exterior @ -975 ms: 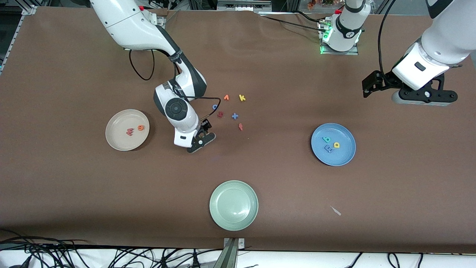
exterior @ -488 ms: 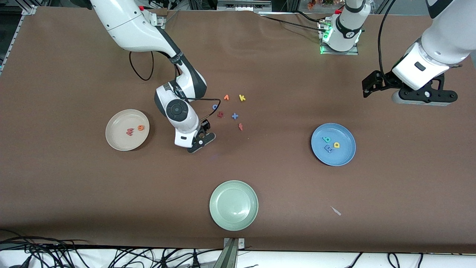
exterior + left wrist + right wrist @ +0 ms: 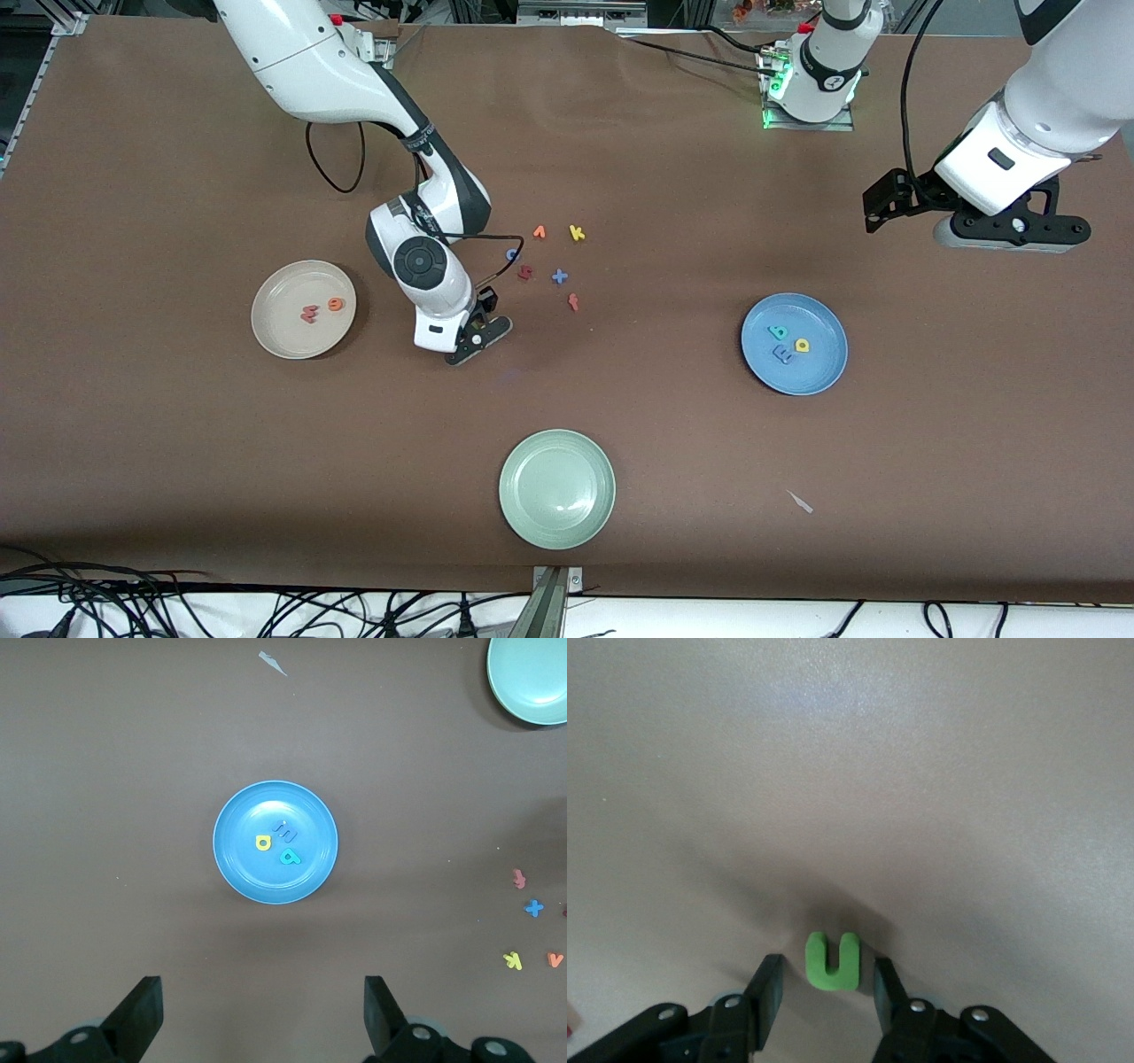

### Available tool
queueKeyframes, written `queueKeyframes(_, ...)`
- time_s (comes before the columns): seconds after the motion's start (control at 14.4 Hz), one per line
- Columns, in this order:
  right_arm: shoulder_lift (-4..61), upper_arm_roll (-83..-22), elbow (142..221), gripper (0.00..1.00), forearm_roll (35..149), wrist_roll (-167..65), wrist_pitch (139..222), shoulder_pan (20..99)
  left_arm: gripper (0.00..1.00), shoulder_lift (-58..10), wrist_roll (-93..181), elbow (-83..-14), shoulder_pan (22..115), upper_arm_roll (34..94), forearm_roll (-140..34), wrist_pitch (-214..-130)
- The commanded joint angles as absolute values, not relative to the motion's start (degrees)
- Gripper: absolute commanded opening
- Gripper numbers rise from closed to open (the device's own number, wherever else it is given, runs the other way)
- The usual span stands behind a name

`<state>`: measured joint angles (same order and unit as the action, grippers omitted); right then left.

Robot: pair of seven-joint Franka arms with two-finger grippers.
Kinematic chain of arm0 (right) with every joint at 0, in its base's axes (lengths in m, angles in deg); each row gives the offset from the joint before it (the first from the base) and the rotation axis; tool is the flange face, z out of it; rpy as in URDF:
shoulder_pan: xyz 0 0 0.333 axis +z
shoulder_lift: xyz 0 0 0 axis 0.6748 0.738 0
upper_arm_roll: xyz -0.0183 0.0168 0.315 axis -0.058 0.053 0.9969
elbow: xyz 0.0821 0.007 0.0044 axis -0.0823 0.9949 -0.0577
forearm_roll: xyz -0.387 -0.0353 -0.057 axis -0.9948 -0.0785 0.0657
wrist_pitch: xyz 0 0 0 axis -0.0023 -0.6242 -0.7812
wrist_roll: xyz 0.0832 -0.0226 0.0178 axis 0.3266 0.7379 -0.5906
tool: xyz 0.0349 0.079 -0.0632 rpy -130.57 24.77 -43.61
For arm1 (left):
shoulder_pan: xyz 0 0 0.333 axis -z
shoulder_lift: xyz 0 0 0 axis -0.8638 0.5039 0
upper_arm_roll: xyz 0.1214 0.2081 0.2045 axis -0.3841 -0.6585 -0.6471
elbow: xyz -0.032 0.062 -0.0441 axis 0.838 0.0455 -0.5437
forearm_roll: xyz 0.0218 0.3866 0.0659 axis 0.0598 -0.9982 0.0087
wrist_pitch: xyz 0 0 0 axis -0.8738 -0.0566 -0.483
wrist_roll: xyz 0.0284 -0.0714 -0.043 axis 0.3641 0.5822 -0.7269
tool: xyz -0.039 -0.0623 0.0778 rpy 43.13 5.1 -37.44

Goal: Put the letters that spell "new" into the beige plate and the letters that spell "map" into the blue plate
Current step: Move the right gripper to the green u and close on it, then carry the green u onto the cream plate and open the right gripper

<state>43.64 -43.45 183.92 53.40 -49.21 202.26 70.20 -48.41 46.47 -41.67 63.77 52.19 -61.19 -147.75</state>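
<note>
Right claw (image 3: 828, 992) low at counter (image 3: 673, 425), fingers (image 3: 769, 985) narrowed either side of green n (image 3: 832, 960), small gaps visible, not gripping. Beige plate (image 3: 276, 335) beside claw, holds pink-red w (image 3: 309, 314) and orange e (image 3: 335, 304). Left claw (image 3: 261, 1014) wide, waiting above counter; blue plate (image 3: 235, 870) below holds blue m (image 3: 285, 827), yellow a (image 3: 263, 842), teal p (image 3: 290, 856).

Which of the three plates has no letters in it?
The pale green plate, nearest the front camera. The beige plate holds two letters and the blue plate holds three.
</note>
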Motion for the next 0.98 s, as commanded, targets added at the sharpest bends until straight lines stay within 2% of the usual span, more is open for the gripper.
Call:
queueKeyframes(0.0,43.53,-43.13,184.94,0.37,52.91,-50.09,203.49,70.13,1.0,-47.56,46.31,-39.92,64.05,52.18,-62.44,-146.86)
queueKeyframes(0.28,43.44,-43.13,184.77,0.21,53.0,-50.09,203.58,70.04,1.0,-47.56,46.31,-39.92,64.05,52.18,-62.44,-146.78)
queueKeyframes(0.56,42.74,-43.39,183.63,0.17,53.09,-50.7,202.79,69.77,1.0,-47.56,46.4,-39.92,64.05,52.18,-62.44,-146.86)
queueKeyframes(0.91,37.74,-44.61,182.13,0.17,53.53,-59.04,188.66,65.03,1.0,-47.56,46.4,-39.92,64.05,52.18,-62.44,-146.86)
